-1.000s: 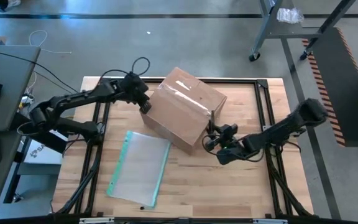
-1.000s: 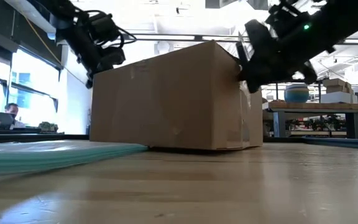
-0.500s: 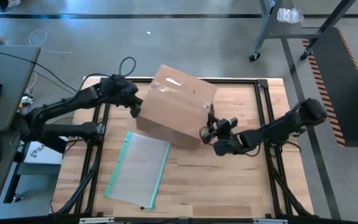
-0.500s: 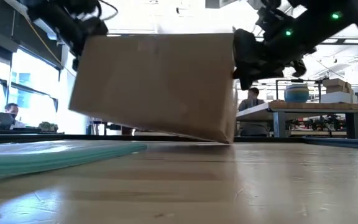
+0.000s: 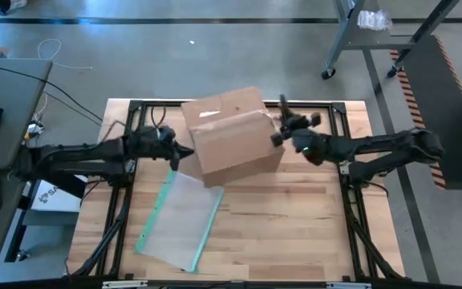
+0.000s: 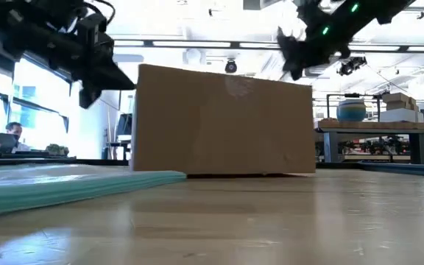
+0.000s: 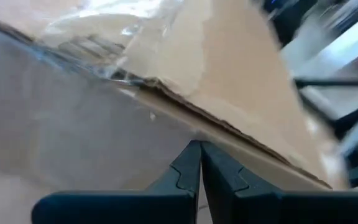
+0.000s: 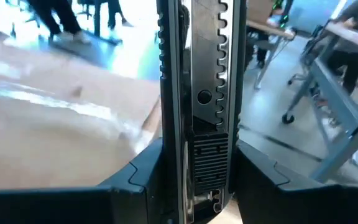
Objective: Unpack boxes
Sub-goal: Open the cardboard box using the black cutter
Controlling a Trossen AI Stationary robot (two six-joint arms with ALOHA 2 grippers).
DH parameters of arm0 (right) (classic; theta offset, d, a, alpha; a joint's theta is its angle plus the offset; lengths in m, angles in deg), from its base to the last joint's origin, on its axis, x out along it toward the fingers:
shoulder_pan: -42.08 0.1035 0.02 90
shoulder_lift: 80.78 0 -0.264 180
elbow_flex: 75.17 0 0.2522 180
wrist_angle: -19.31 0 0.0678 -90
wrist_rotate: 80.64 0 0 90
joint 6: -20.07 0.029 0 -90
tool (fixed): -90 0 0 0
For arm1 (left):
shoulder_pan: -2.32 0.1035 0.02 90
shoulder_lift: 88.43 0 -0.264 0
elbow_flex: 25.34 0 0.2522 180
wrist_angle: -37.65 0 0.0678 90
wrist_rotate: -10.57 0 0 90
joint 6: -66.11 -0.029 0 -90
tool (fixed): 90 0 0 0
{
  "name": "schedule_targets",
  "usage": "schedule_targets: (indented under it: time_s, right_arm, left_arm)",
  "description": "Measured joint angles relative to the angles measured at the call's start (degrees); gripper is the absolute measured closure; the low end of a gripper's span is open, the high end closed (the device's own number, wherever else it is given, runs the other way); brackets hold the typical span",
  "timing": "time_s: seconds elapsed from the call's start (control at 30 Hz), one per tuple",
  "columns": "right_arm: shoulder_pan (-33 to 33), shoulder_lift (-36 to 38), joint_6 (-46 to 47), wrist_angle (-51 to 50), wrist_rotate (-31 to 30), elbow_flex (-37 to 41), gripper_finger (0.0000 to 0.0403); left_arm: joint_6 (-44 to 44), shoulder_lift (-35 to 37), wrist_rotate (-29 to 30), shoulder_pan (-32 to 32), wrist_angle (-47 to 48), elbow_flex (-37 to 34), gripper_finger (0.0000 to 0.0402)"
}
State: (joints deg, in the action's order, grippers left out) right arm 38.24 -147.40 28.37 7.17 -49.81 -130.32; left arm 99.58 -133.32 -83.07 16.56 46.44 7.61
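1. The plain brown corrugated cardboard box (image 5: 233,136) with clear tape on its top seam is sitting flat on the wooden table (image 5: 295,217), near the middle of the far edge, closed.
2. The left gripper (image 5: 176,152) is pressing against the box's left side near its upper edge, its fingers (image 7: 199,167) closed together on nothing, tips meeting at the cardboard wall.
3. The right gripper (image 5: 283,120) is hovering at the box's upper right corner, clamped on a slim black-and-silver utility knife (image 8: 194,93) with a notched slider, pointing away from the wrist.
4. A flat clear plastic pouch with a teal edge (image 5: 179,217) is lying near the table's left front, just beside the box's near corner.
5. The box is probably stiff but light and likely to slide on smooth wood when pushed.
6. Bracing one side wall while the blade is running along the taped seam seems the soundest hold; the flaps would bend if pinched.
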Motion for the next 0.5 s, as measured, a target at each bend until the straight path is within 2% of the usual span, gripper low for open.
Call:
schedule_targets:
  time_s: [0.13, 0.27, 0.37, 0.5]
  right_arm:
    - [4.4, 7.0, -2.8, -1.3, 0.9, 0.0, 0.0277]
    - [10.5, 10.9, 0.4, -1.3, 4.1, 0.0, 0.0277]
    - [13.0, 10.6, 4.9, -0.7, 9.1, 0.1, 0.0277]
    - [12.6, 8.8, 8.1, 0.8, 12.4, 0.1, 0.0277]
  left_arm:
    - [5.9, -3.5, 8.1, -7.9, -20.6, -6.6, 0.0401]
    - [6.3, -10.5, 19.3, -15.5, -32.3, -8.5, 0.0401]
    - [4.0, -18.1, 24.0, -19.2, -38.6, -6.3, 0.0401]
    - [0.5, -29.8, 24.8, -21.7, -40.4, 2.0, 0.0401]
